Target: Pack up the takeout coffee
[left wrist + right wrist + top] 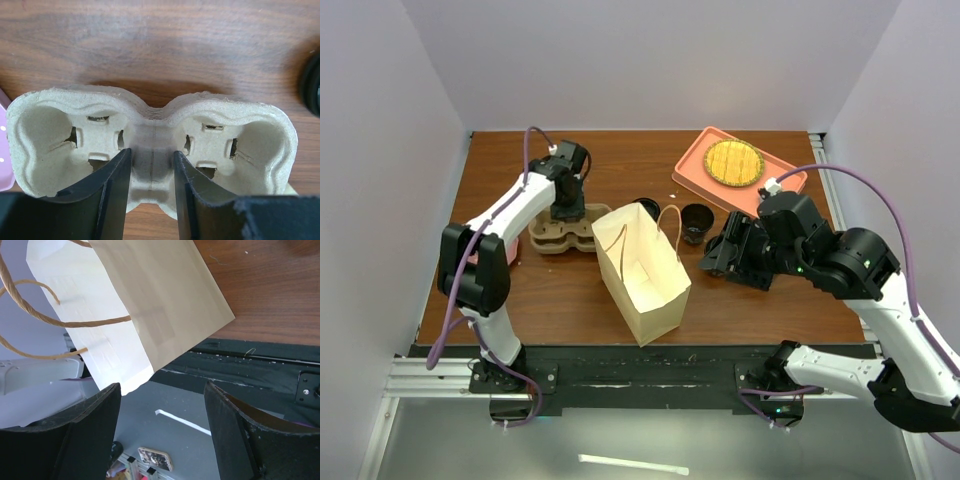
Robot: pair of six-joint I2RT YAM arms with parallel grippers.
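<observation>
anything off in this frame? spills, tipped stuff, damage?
Nothing stands out. The paper bag stands open; black cup and its partly hidden twin look upright behind it, no spills. The pulp carrier is being lifted off another, wells empty, left gripper pinching its centre rib; right gripper open.

Under me a pulp cup carrier (150, 120) is being lifted off another on the wooden table (150, 45); a salmon tray (692, 172) holds perhaps a woven mat (734, 162).

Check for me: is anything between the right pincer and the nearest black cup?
Nothing visible. In the top view the open right pincer sits close beside the black cup, with no object between them. The paper bag stands aside, to the cup's left.
</observation>
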